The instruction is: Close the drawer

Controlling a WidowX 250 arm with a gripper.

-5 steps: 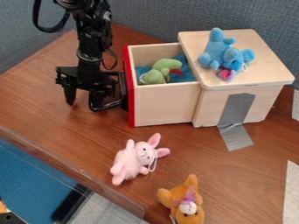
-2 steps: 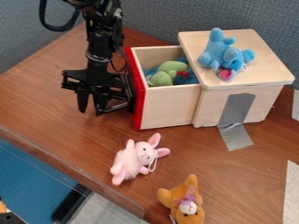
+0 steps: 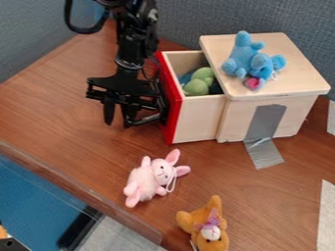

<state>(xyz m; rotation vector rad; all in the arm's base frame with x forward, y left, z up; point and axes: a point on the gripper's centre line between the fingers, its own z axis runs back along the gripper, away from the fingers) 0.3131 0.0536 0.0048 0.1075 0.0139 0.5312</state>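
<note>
Evidently the drawer (image 3: 196, 117) had slid farther into its wooden cabinet (image 3: 232, 122): its red front (image 3: 171, 103) stood nearer the cabinet than in both earlier views, and the arm (image 3: 132, 46) and gripper (image 3: 120, 120) had shifted the same way. The front sat a little askew, and a good part of the drawer still jutted out toward the fingers (image 3: 108, 112), so the closing seemed well under way but unfinished. More push in the same direction looked necessary, ideally evenly, since the slant might make the drawer bind.

The fingers were parted, with a gap between their tips and nothing held there. They hung just beside the red front, on the side away from the cabinet. Nearer the camera than the fingers, the pink rabbit (image 3: 149, 179) lay on the table (image 3: 78, 147) where it had been, apart from the drawer's path.

Beyond the front, as seen from the fingers, less of the green toy (image 3: 200, 83) showed than before; part of it was hidden by the cabinet's lid (image 3: 288, 59). A scrap of blue (image 3: 186, 77) beside it was hard to identify. Close to the fingers, a black loop (image 3: 145, 120), probably the handle, blended into the dark gripper, and whether one finger was inside it or merely in front could not be told.
</note>
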